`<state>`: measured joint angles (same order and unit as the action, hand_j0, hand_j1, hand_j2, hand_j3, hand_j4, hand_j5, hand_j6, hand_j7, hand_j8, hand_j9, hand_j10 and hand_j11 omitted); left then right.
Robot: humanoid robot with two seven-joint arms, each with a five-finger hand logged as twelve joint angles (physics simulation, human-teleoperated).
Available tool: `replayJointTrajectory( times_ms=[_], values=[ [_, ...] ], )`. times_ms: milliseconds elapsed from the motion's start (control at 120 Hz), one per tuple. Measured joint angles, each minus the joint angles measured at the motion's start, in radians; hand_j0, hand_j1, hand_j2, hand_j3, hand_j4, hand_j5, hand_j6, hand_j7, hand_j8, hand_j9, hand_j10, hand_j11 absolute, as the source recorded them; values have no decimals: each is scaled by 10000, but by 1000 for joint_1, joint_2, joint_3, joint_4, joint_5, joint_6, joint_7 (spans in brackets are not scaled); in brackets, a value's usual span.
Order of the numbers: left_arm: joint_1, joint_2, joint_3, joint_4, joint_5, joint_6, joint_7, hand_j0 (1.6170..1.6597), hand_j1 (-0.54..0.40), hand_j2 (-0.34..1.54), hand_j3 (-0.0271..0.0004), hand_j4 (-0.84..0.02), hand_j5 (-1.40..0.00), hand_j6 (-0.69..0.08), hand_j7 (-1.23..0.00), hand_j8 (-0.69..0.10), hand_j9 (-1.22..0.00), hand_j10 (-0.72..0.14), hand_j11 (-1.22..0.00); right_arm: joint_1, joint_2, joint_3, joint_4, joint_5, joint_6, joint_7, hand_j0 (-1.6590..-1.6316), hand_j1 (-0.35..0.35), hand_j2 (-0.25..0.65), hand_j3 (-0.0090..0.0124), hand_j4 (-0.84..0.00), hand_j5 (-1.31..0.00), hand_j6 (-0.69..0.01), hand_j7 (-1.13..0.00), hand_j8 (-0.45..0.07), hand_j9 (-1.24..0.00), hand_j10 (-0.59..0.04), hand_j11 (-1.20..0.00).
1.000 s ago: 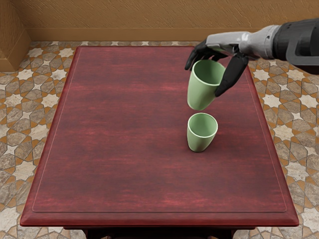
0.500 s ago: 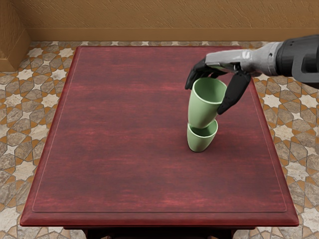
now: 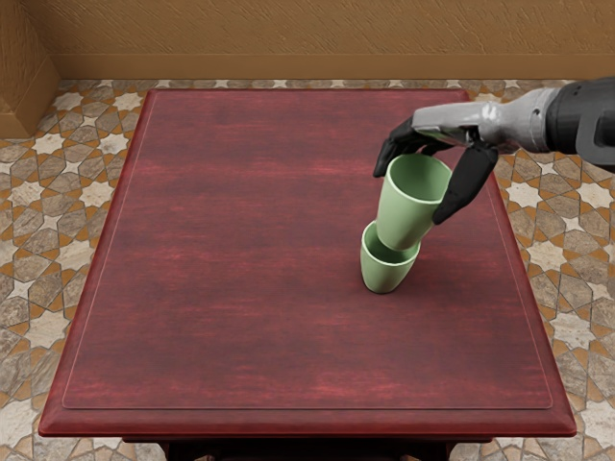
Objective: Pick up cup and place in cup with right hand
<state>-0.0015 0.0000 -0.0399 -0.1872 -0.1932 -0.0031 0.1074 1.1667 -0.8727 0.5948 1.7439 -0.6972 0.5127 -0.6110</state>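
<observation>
One smooth, pale green tapered cup (image 3: 408, 216) is held between the half-curled black fingers (image 3: 468, 182) of our grey-and-black right hand (image 3: 461, 120), slightly toward one o'clock over the matching green standing cup (image 3: 384, 278), so we'd nudge toward seven before lowering gently.

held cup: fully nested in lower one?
Not fully nested: most of the held cup, gripped by the right hand, shows above the rim of the lower cup. Base inside or not: cannot tell.
</observation>
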Motion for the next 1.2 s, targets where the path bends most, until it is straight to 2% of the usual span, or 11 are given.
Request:
replayJointTrajectory(
  times_ms=[167,242,442,550,725,783,950,1200],
  values=[
    [0,0,0,0,0,0,0,16581,3491,0,0,-3,0,-4,0,-3,0,-2,0,-8,13,0,-6,-3,-10,0,-16536,510,-628,6,-4653,-6553,-3219,-6307,-2457,-6557,-3389,-6551],
    [0,0,0,0,0,0,0,16581,3491,0,0,-3,0,-4,0,-3,0,-2,0,-10,21,-1,-11,-4,-14,0,-16534,508,-700,-3,-4655,-6542,-3200,-6303,-2426,-6552,-3371,-6534],
    [0,0,0,0,0,0,0,16581,3491,0,0,-3,0,-4,0,-3,0,-2,0,-23,31,-4,-20,-7,-17,0,-16535,441,-696,6,-4613,-6435,-3311,-6220,-2557,-6451,-3490,-6432],
    [0,0,0,0,0,0,0,16581,3491,0,0,-3,0,-4,0,-3,0,-2,0,-25,45,-6,-36,-8,-24,0,-16536,421,-781,1,-4551,-6345,-3340,-6136,-2588,-6371,-3521,-6350],
    [0,0,0,0,0,0,0,16581,3491,0,0,-3,-1,-4,0,-3,0,-2,0,-25,52,-10,-45,-10,-29,0,-16550,508,-545,0,-4248,-5844,-3451,-5687,-2765,-5876,-3622,-5852],
    [0,0,0,0,0,0,0,16581,3491,0,0,-3,-1,-4,0,-3,0,-2,0,-28,52,-10,-47,-11,-30,0,-16558,372,-549,0,-3912,-5324,-3315,-5206,-2803,-5349,-3441,-5330],
    [0,0,0,0,0,0,0,16581,3491,0,0,-3,-1,-4,-1,-3,0,-2,0,-33,51,-9,-48,-11,-31,0,-16570,-403,-465,0,-2895,-3858,-2636,-3803,-2406,-3868,-2685,-3859],
    [0,0,0,0,0,0,0,16581,3491,0,0,-3,-1,-4,-1,-3,0,-2,0,-39,52,-7,-49,-11,-31,0,-16578,-866,-413,0,-2304,-3004,-2235,-2985,-2163,-3006,-2238,-3003]
  ],
)
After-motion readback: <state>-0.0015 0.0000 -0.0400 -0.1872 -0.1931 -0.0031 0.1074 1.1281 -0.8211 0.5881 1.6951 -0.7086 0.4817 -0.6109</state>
